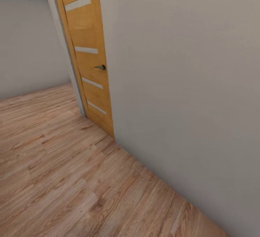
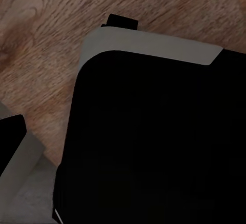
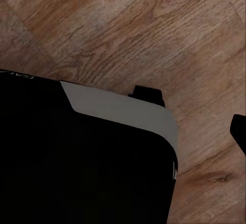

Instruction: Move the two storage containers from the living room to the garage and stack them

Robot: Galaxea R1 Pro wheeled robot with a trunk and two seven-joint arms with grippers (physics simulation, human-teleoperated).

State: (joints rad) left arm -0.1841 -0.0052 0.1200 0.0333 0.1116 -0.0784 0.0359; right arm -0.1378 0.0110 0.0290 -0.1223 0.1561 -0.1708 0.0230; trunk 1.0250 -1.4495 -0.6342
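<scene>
In transit. Head view: pale wood-plank floor, a plain grey wall running close along the right, and a wood-panelled door with pale inset strips and a dark lever handle, standing beyond the wall's corner. No orange-red container is in sight from here, so where the two bins are cannot be told from this spot.

Judgement on step: the robot is travelling between rooms, on plank flooring, not the garage's dark floor. Whether it is heading to fetch a bin or returning for the second cannot be told. Next move calls for steering the base clear of the wall corner and toward the door or the open space left of it, keeping the arms tucked.

Wrist views add what the head camera lacks: both look down at the robot's own base, black top with a grey rim, over planks. Right wrist view shows the same base from the other side.

Jaws: neither pair can be made out clearly; how far open, or holding anything, cannot be told.
</scene>
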